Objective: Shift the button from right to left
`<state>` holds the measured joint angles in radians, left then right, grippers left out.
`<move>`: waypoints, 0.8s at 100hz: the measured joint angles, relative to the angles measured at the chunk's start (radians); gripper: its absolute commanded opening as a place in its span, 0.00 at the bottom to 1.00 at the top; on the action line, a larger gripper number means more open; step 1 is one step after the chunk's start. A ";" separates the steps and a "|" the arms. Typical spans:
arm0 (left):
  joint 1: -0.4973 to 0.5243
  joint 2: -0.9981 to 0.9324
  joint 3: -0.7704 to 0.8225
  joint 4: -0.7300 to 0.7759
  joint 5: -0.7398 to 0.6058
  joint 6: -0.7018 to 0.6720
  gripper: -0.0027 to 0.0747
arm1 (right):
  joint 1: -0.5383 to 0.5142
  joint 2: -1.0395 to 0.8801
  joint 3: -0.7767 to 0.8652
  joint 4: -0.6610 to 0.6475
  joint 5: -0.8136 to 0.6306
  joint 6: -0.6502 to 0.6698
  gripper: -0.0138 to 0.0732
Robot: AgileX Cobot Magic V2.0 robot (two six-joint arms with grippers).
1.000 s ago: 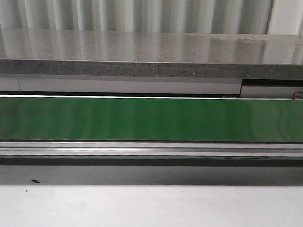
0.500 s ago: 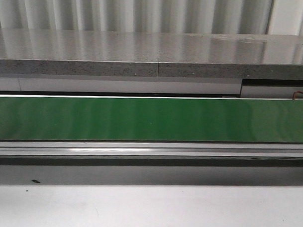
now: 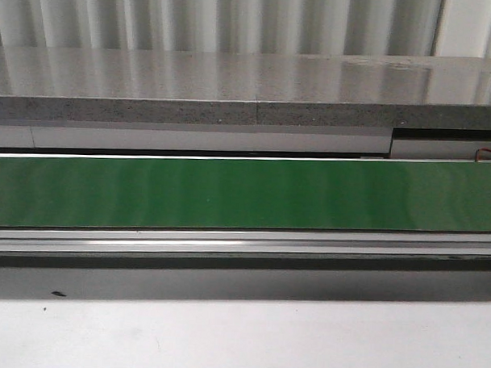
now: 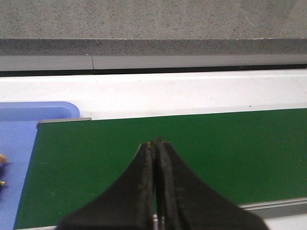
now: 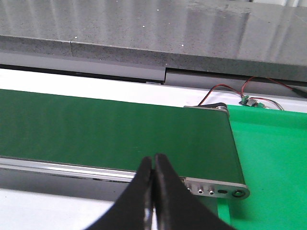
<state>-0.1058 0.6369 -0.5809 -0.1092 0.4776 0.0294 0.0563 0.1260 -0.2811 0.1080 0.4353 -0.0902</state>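
No button shows whole in any view; only a small orange-tan speck (image 4: pixel 2 158) shows at the edge of the left wrist view, over the blue tray, too little to identify. The green belt (image 3: pixel 245 194) runs across the front view, bare. My left gripper (image 4: pixel 155 142) is shut and empty above the belt's left end (image 4: pixel 144 134). My right gripper (image 5: pixel 153 157) is shut and empty above the belt's near rail, close to the belt's right end (image 5: pixel 120 129). Neither gripper shows in the front view.
A blue tray (image 4: pixel 19 143) lies at the belt's left end. A green tray (image 5: pixel 268 158) lies at the belt's right end, with red wires and a small circuit board (image 5: pixel 249 101) behind it. A grey stone ledge (image 3: pixel 249 87) runs behind the belt.
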 measured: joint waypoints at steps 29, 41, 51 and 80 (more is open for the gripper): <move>0.000 -0.248 0.250 0.011 -0.128 0.010 0.01 | 0.000 0.000 0.000 0.000 0.000 0.000 0.08; 0.000 -0.336 0.345 0.044 -0.243 0.026 0.01 | 0.000 0.000 0.000 0.000 0.000 0.000 0.08; 0.000 -0.389 0.428 0.050 -0.329 0.028 0.01 | 0.000 0.000 0.000 0.000 0.000 0.000 0.08; 0.014 -0.579 0.585 0.064 -0.363 0.028 0.01 | 0.000 0.000 0.000 0.000 0.000 0.000 0.08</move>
<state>-0.0919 0.0579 0.0042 -0.0452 0.1142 0.0570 0.0563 0.1260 -0.2811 0.1080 0.4353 -0.0902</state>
